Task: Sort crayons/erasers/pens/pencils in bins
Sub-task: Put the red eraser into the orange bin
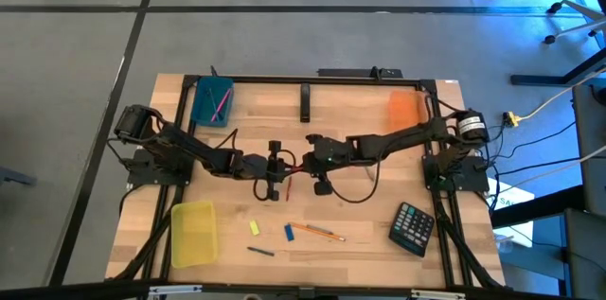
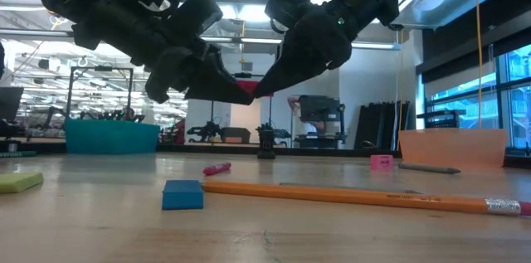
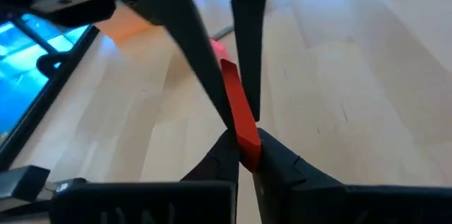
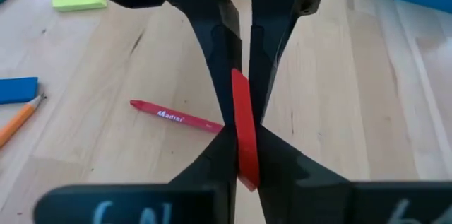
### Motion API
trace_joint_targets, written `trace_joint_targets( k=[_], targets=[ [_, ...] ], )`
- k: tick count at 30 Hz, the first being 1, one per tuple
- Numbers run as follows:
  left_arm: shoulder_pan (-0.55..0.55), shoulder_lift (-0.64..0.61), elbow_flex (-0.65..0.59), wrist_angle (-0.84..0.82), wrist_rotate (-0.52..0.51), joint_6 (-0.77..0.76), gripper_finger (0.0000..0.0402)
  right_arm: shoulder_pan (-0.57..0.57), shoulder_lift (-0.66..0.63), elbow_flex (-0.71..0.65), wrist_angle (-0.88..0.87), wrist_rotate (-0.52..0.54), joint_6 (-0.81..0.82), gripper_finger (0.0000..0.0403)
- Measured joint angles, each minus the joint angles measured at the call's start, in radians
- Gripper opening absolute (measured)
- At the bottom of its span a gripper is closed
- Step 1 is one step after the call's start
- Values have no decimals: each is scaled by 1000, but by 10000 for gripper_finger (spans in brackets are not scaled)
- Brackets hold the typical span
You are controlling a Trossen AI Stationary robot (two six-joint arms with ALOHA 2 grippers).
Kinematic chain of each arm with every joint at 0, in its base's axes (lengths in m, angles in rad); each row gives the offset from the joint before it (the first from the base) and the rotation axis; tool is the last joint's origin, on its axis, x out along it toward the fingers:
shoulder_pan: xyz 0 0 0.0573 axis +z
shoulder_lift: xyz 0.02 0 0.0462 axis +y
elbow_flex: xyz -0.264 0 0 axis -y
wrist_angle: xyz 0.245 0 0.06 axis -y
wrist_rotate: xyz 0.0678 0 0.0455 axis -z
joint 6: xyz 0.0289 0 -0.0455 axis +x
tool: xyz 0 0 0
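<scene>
A flat red eraser (image 3: pixel 240 114) is held in the air over the middle of the table, between my two grippers, which meet tip to tip. My left gripper (image 1: pixel 284 164) comes from the table's left and is shut on one end. My right gripper (image 1: pixel 305 161) comes from the right and is shut on the other end. In the low view the eraser (image 2: pixel 246 89) shows as a small red patch between the two tips, well above the table. A yellow eraser (image 1: pixel 254 227) lies flat near the front edge. My left gripper pinches one end of the red eraser (image 3: pixel 247 148) between its two fingers, coming slanting down from the table's left. The eraser is lifted clear of the table and runs on toward the other gripper. My right gripper pinches the opposite end of the red eraser (image 4: pixel 247 162) between its two fingers, coming slanting down from the table's right. The eraser is clear of the table, and its other end (image 4: pixel 239 86) sits between the left gripper's fingers.
The teal bin (image 1: pixel 211 101) stands far left, the orange bin (image 1: pixel 404 109) far right, the yellow bin (image 1: pixel 193 234) near left. A red crayon (image 4: pixel 169 116) lies under the grippers. A blue block (image 1: pixel 289 232), a pencil (image 1: pixel 317 232), a dark pen (image 1: pixel 261 251) and a calculator (image 1: pixel 414 227) lie near the front.
</scene>
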Motion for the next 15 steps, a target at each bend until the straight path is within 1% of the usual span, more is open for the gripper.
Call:
trace_joint_targets(
  k=[2, 4, 7, 9, 12, 15],
  targets=[
    [4, 0, 0, 11, -16, -39, 24, -1, -17, 0, -31, 3, -1, 30],
    [7, -1, 2, 13, -24, -73, 40, -10, -46, 0, -112, 7, -7, 26],
    [6, -2, 2, 3, -34, -112, 69, -41, -104, -3, -224, 5, 1, 30],
    [6, -2, 2, -15, -71, -127, 89, -72, -155, -2, -283, 14, 21, 40],
    [7, -2, 2, -32, -149, -146, 115, -115, -220, -2, -397, 93, 54, 44],
    [15, -2, 2, -48, -184, -196, 130, -158, -284, -2, -504, 226, 113, 34]
  ],
)
